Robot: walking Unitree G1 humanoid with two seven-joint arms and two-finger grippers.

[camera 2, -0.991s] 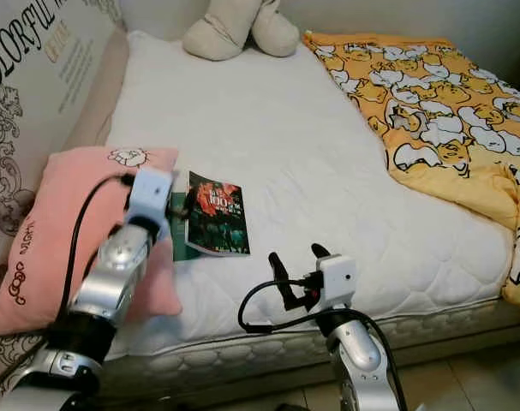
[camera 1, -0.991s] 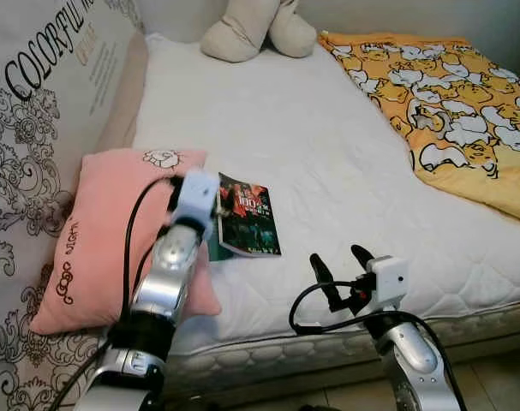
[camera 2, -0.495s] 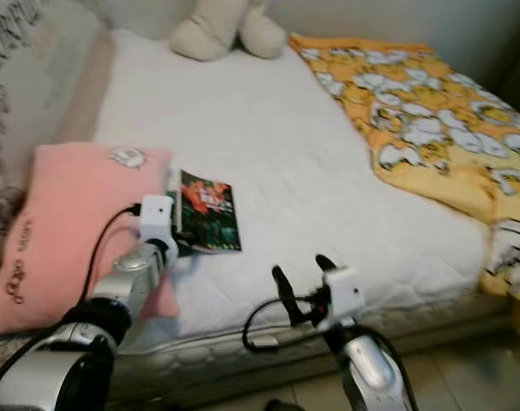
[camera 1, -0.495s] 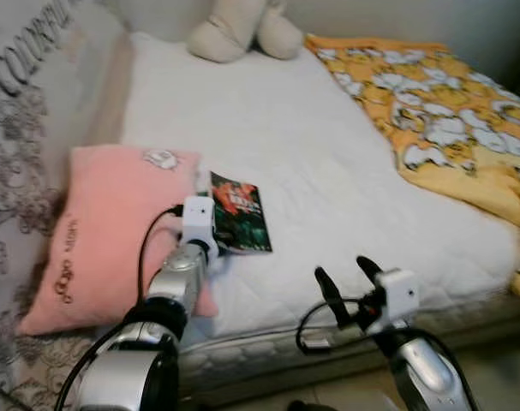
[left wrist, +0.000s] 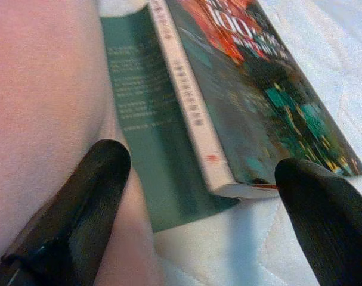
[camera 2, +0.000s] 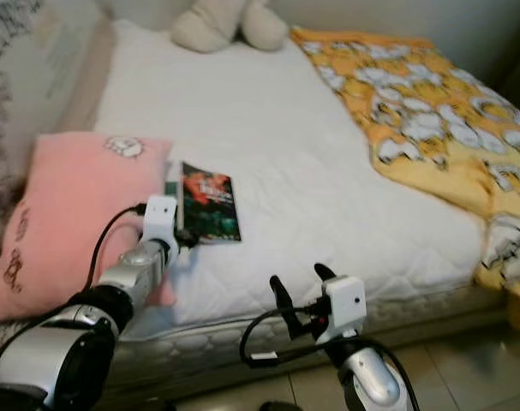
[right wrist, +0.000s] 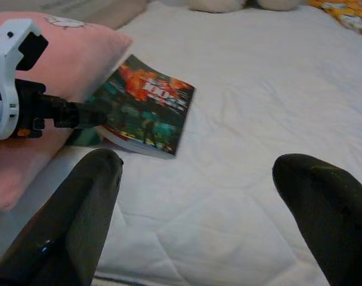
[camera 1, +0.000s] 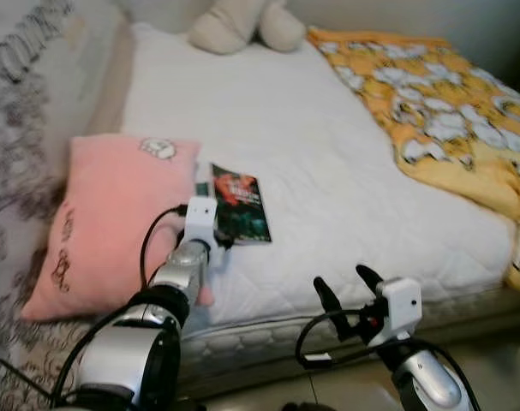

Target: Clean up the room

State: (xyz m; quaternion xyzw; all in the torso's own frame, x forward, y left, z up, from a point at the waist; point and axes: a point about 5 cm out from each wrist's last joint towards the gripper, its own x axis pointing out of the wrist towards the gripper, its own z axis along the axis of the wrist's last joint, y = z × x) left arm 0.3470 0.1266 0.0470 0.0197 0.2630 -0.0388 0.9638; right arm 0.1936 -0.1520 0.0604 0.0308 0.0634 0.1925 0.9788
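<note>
In the left eye view, a white quilted mattress (camera 1: 328, 163) takes up the middle of the frame; a dark-covered paperback book with red and green cover art (camera 1: 240, 204) lies flat on it, left of centre, against the edge of a pink rectangular pillow (camera 1: 110, 218) at the left; a cream plush toy (camera 1: 242, 24) sits at the top, and a yellow blanket printed with white cartoon figures (camera 1: 452, 120) is rumpled along the right side; the left claw (camera 1: 215, 243) reaches to the book's near corner, and the right claw (camera 1: 345, 291) hangs low at the bottom right, its fingers reaching over the mattress edge.

The right eye view tells the same layout; the book (camera 2: 206, 212) is just beyond the left claw (camera 2: 184, 241), while the right claw (camera 2: 298, 293) holds nothing.

In the left wrist view, the left claw (left wrist: 198, 190) stands wide open, its two black fingers (left wrist: 91, 196) straddling the book's near end (left wrist: 240, 107); one finger presses the pillow (left wrist: 43, 95); nothing is clamped.

In the right wrist view, the right claw (right wrist: 195, 196) is spread wide and empty, facing the book (right wrist: 146, 113) from well apart.

Judged from this, the tidying is barely begun: the book is not yet lifted, and the blanket and pillow look unarranged.
</note>
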